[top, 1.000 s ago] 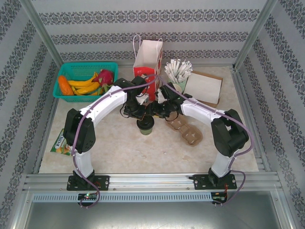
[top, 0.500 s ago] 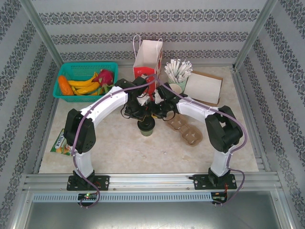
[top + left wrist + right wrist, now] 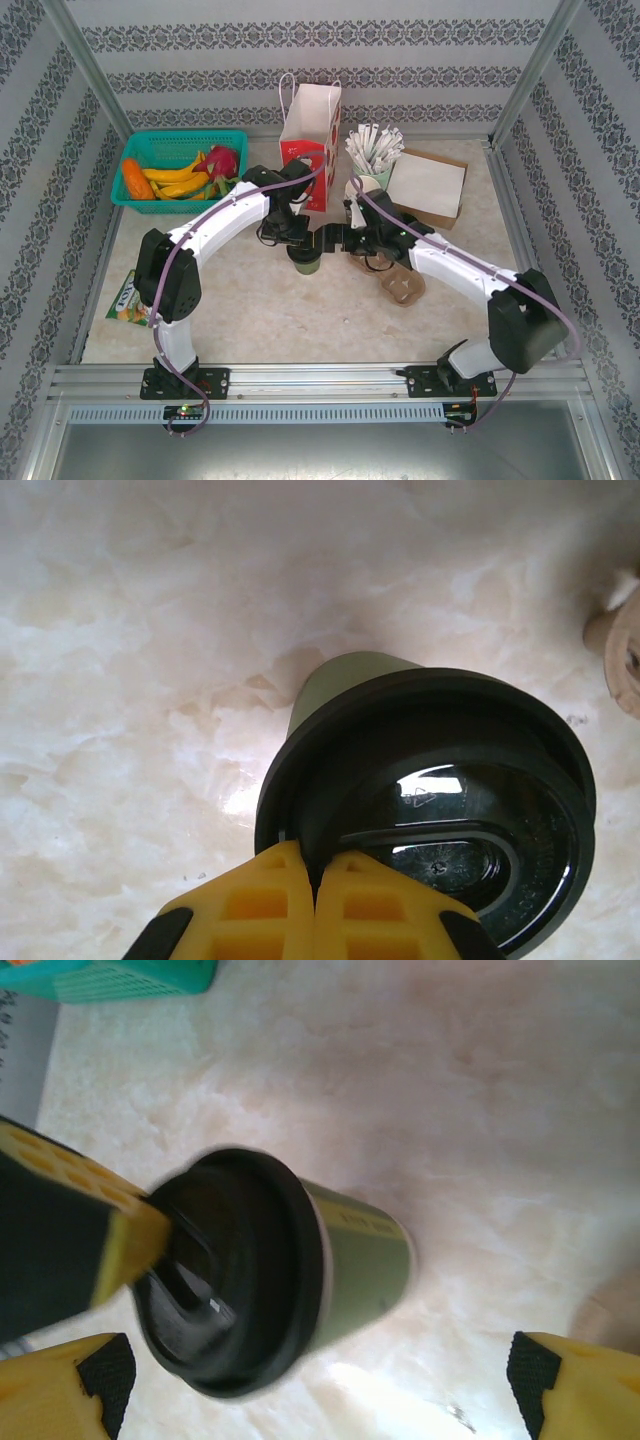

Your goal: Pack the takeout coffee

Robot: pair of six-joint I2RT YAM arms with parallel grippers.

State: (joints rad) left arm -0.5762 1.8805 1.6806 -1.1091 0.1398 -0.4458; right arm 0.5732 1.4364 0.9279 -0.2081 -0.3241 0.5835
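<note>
Top cam: takeout coffee (image 3: 305,262) near table (image 3: 300,325) centre. Left gripper (image 3: 298,245) sits at the cup's 11 o'clock, right gripper (image 3: 328,242) close by at 2. From the cup: gift bag (image 3: 310,130) at 12, green basket (image 3: 150,148) at 10, cup carrier (image 3: 400,285) at 4.

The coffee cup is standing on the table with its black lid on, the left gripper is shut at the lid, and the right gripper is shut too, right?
Not quite: the right gripper is open, not shut. The right wrist view shows its fingers spread wide apart, gripping nothing. The rest holds: the coffee cup has its lid on, and the left gripper is shut at it.
</note>
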